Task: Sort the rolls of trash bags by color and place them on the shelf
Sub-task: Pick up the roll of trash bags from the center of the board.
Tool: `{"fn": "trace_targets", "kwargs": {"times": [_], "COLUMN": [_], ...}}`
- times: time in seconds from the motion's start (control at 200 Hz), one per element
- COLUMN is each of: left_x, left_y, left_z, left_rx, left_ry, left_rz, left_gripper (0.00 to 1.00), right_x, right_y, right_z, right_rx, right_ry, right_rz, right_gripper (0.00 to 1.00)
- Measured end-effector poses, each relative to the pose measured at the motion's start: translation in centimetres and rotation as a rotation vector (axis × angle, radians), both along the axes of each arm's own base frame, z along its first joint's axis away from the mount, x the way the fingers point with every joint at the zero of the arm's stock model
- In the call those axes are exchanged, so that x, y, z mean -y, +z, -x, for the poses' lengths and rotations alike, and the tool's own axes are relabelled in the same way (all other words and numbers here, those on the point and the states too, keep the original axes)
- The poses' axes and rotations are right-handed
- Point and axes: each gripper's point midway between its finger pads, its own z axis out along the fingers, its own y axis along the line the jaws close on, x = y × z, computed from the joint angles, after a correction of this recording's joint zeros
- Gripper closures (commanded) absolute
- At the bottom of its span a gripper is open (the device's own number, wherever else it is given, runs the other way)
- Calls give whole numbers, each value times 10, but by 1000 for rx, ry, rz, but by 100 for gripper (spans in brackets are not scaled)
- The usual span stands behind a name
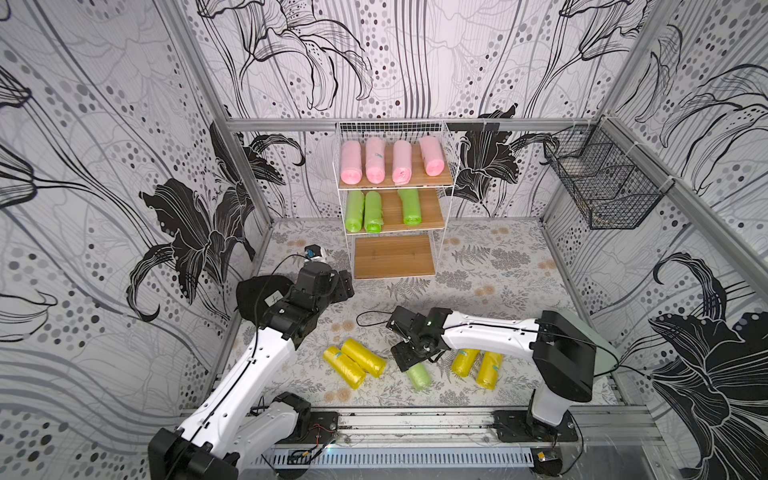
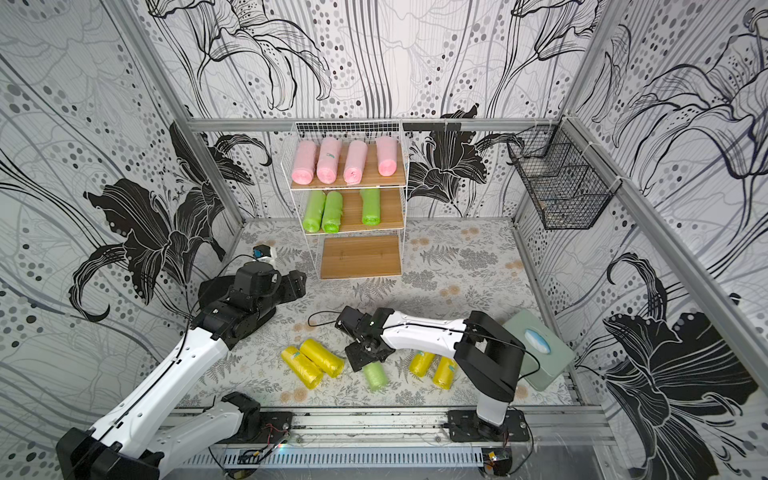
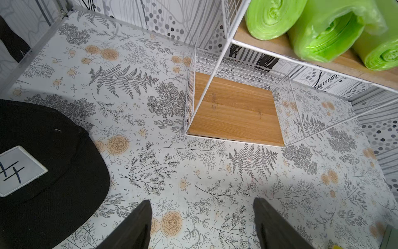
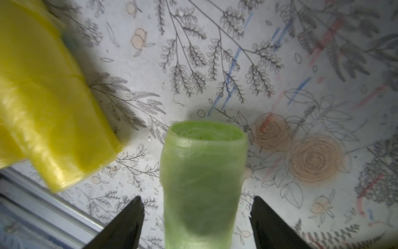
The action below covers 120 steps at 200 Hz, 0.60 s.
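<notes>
Green roll (image 4: 202,172) lies on the desk (image 4: 280,64) between the spread jaws of the right claw (image 4: 197,199), not touched; the left claw (image 3: 202,202) is spread too, empty.

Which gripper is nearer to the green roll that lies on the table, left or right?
Right. The right gripper straddles the green roll, jaws open on both sides. The left gripper is far off, near the shelf.

Lily-print black-and-white walls (image 1: 104,124), fern-and-rose patterned floor (image 1: 498,270)
</notes>
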Motion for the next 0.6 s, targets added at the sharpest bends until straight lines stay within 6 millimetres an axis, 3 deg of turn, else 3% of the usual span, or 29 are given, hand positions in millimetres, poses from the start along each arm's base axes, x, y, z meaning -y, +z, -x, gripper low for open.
{"fn": "trace_targets", "kwargs": {"times": [0.16,0.39,0.521,0.601], "left_x": [3,9,19,30], "left_y": [-3,-4,-2,-2], "left_z": [1,1,-1,-1], "left_rx": [-7,-8,10,28], "left_ry": [-11,-32,-58,-91], "left_rz": [11,43,103,178], "left_gripper": [23,23,23,23], "right_x": [3,0,5,22], "right_y": [-14,-19,-10,9], "right_z": [-3,-13,-28,-45], "right_rx": [11,58,113,150], "right_ry": [-11,-29,-75,-173], "right_rz": [45,47,9,-79], "right_gripper": [34,48,54,54]}}
